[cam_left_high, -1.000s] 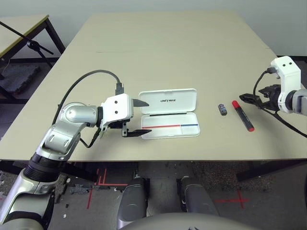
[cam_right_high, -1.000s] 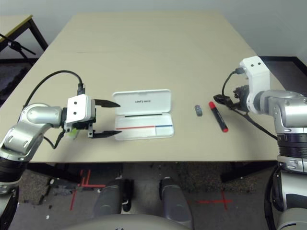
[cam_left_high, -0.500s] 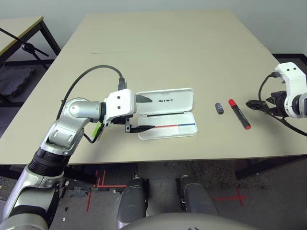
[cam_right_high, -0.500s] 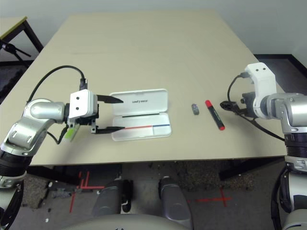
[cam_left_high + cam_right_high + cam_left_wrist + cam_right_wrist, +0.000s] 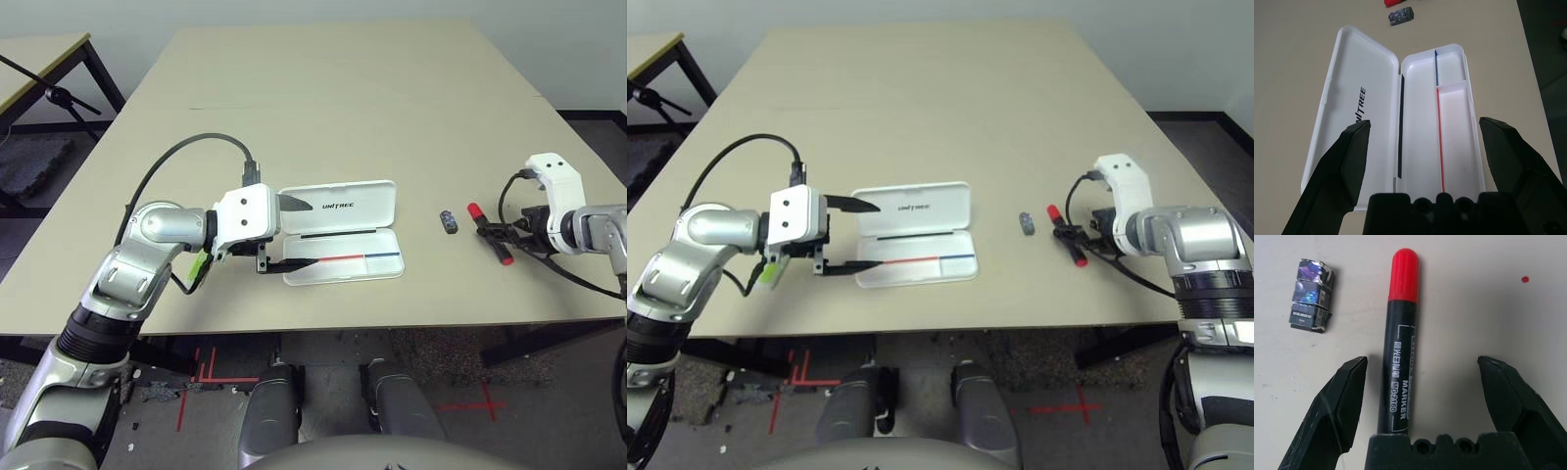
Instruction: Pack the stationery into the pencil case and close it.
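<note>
white pencil case (image 5: 340, 230) is lying open on the table (image 5: 343, 88), lid flat, tray empty, with thin red and blue divider edges. l gripper (image 5: 1422, 147) is hovering at its near end, jaws apart, gripping nothing. r gripper (image 5: 1422, 382) is straddling the red-capped marker (image 5: 1397, 338), jaws wide w/ barrel between them, not yet pinched; small dark block (image 5: 1310, 295) is lying just beside. step in hand: picking up the marker; next move probably calls for closing on the barrel, then carrying it to the tray

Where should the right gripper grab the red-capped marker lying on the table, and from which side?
Grip the marker across the middle of its dark barrel, coming from above. It lies flat, and the open right gripper already straddles the barrel, one finger on either side. The small dark block lies apart, clear of the closing fingers.
</note>
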### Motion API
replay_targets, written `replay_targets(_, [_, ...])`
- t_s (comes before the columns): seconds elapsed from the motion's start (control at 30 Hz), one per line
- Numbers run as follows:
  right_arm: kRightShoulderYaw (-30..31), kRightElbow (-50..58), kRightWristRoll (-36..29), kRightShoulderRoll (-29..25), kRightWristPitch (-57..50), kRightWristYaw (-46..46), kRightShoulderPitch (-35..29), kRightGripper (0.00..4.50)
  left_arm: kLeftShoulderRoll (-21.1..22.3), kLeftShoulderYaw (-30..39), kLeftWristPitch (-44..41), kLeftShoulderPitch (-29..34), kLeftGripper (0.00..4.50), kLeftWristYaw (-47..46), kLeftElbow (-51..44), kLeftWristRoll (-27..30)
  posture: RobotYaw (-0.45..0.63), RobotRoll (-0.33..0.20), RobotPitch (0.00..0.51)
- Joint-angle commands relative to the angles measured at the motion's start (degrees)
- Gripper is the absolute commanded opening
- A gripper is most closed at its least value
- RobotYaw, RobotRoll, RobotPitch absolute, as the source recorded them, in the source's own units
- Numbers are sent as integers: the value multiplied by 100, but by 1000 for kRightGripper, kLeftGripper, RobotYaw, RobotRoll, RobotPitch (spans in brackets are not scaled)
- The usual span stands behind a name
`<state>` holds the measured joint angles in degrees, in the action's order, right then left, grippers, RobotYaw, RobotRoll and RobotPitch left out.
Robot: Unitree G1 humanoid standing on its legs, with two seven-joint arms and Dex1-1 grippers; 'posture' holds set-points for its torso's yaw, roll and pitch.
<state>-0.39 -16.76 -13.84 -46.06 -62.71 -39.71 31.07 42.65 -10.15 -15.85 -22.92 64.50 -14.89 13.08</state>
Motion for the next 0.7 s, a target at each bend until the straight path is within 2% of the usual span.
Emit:
replay_targets(0.03, [138, -259, 114, 91, 92, 60, 41, 4500, 57, 9, 43, 87, 4480, -46, -43, -64, -11, 0, 78])
replay_targets(0.07, [140, -309, 135, 108, 122, 78, 57, 4500, 60, 6, 43, 94, 4480, -54, -50, -65, -9, 0, 79])
replay_targets(0.17, [141, -461, 204, 156, 224, 109, 95, 3866, 67, -1, 38, 108, 4500, -69, -67, -70, -9, 0, 78])
replay_targets(0.3, [108, -565, 273, 146, 347, 131, 112, 2424, 71, -11, 23, 114, 4500, -78, -95, -70, -9, 0, 78])
replay_targets(0.47, [101, -656, 338, -145, 516, -40, 223, 558, 86, -28, 9, 104, 4500, -79, -118, -61, -16, 0, 75])
replay_targets(0.7, [251, -433, 429, -754, 1728, -942, 278, 475, 117, -48, 16, 52, 4500, -44, -76, -72, -22, 0, 73])
